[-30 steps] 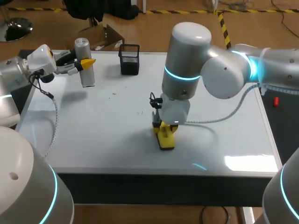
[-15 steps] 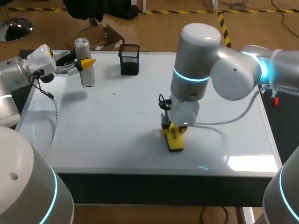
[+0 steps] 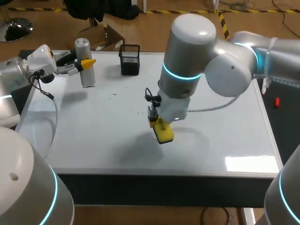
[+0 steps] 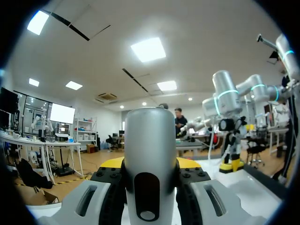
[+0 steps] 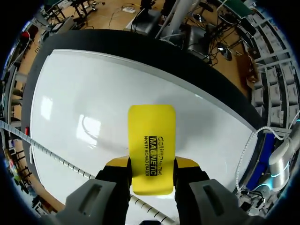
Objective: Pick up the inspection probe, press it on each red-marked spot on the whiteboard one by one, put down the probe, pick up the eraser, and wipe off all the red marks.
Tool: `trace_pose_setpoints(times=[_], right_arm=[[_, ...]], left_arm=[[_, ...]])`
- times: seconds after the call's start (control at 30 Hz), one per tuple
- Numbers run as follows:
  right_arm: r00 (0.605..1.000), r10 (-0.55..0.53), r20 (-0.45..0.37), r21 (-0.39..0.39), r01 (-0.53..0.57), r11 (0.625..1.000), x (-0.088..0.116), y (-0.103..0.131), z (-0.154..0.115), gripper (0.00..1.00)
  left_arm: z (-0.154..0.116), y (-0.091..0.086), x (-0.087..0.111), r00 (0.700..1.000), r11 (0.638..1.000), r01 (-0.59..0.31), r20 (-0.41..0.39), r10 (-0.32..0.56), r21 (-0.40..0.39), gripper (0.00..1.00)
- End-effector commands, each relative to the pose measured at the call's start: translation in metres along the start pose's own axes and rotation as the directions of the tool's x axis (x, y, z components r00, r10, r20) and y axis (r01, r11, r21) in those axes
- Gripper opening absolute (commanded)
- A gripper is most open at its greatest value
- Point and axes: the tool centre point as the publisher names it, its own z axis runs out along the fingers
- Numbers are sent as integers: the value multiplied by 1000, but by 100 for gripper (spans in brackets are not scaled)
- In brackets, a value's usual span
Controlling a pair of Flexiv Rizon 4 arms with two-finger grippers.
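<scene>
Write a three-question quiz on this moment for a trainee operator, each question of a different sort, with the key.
1. True or false: the yellow eraser is clamped in the right arm's jaws.
2. What do the left arm's jaws hold? A) a silver probe B) a red marker C) nothing
3. Fill in: seen from the robot, the black mesh basket stands by the whiteboard's ____ edge (near or far).
Key: 1 true; 2 A; 3 far.

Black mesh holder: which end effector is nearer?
Left. The left end effector, gripping the probe, is beside the holder; right end effector, gripping the eraser, is farther, over the whiteboard.
</scene>
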Motion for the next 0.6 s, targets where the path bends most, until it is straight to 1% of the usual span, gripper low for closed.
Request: trace_pose_setpoints(times=[0.03,0.27,0.37,0.6], right_arm=[[999,-23,-29,-39,22,999,-13,-14,9,0],[998,-62,-12,-100,60,993,-28,-27,37,0],[997,-71,-12,-115,69,991,-31,-30,44,0],[997,-79,-6,-135,78,988,-29,-31,53,0]], left_arm=[[0,-1,1,1000,1000,-2,2,2,1,0],[0,-1,1,1000,1000,-2,2,2,1,0],[0,-1,1,1000,1000,-2,2,2,1,0],[0,-1,1,1000,1000,-2,2,2,1,0]])
